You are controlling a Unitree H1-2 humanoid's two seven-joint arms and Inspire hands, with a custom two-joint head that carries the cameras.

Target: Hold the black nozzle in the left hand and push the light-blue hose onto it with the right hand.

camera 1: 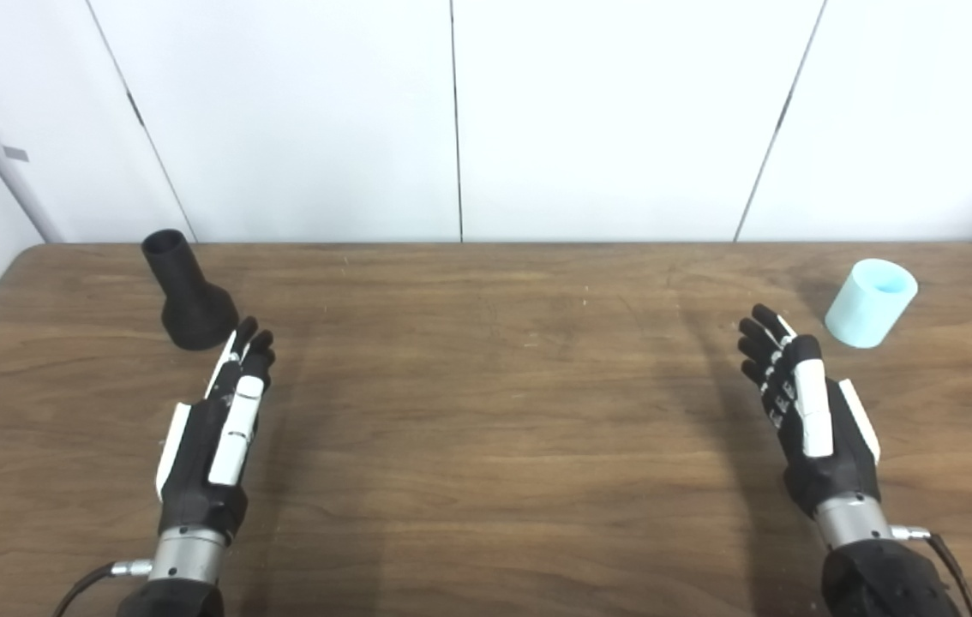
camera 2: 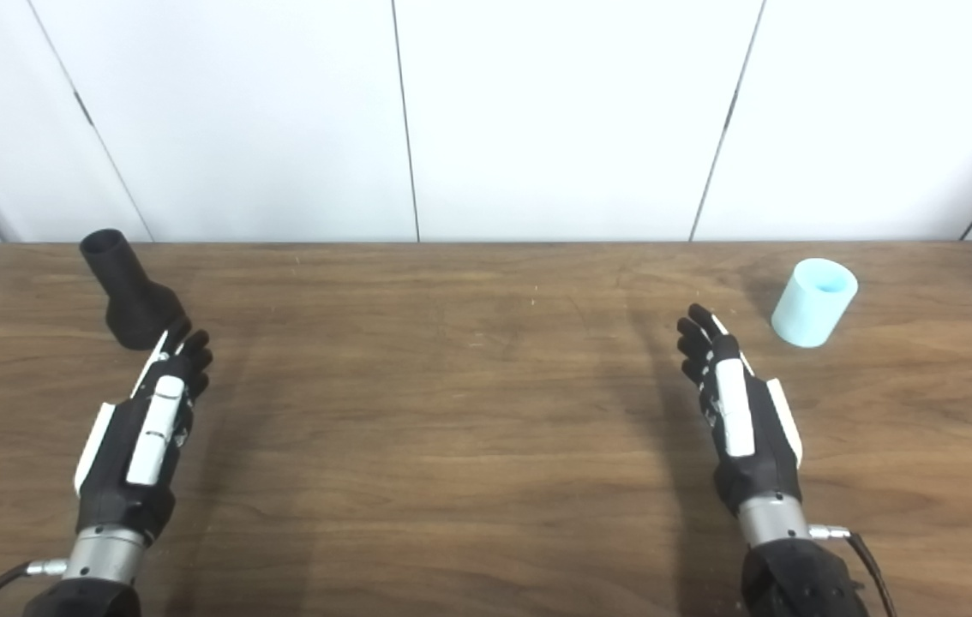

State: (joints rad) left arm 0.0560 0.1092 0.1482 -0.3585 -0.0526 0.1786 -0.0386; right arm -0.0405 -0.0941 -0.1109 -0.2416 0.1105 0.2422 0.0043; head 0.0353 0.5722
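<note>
The black nozzle (camera 1: 186, 296) stands on its wide base at the far left of the wooden table (camera 1: 486, 411), narrow neck up and tilted toward the back. My left hand (camera 1: 220, 428) is open, held edge-on just in front of the nozzle with its fingertips close to the base, holding nothing. The light-blue hose piece (camera 1: 870, 302), a short open cylinder, stands at the far right. My right hand (camera 1: 803, 411) is open too, fingers stretched out, a little left of and nearer than the hose, apart from it.
White wall panels (camera 1: 452, 120) rise right behind the table's back edge. Cables trail from both wrists at the bottom of the picture. The wide brown tabletop stretches between the two hands.
</note>
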